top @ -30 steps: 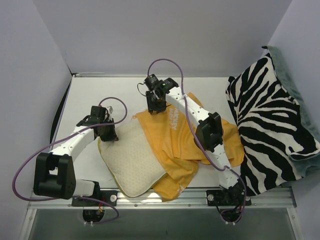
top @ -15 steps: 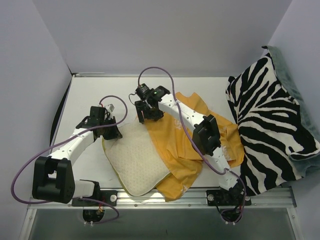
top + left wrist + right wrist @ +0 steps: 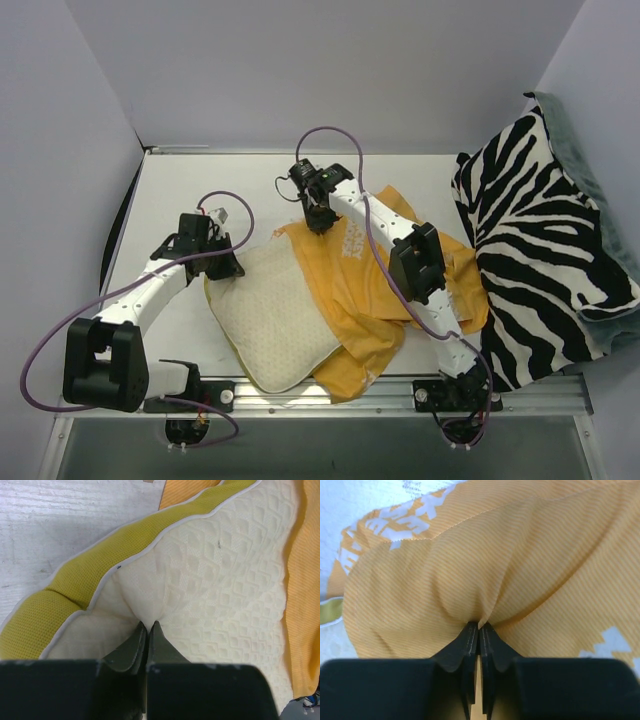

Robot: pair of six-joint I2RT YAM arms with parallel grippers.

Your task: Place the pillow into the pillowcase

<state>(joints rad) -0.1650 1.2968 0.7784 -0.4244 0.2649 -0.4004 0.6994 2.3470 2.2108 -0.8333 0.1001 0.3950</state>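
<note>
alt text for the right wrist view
The right gripper is shut on a pinched fold of the orange pillowcase, which fills most of the view. An edge of the cream pillow shows at lower left, table at upper left.

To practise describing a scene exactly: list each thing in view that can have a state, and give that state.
Cream-white textured pillow: flat, right side covered by the case.
Orange printed fabric pillowcase: rumpled, partly over the pillow.
Black-and-white zebra-striped cushion: untouched, at the right.
Left pincer: shut on the pillow.
Right pincer: shut on the pillowcase.
</note>
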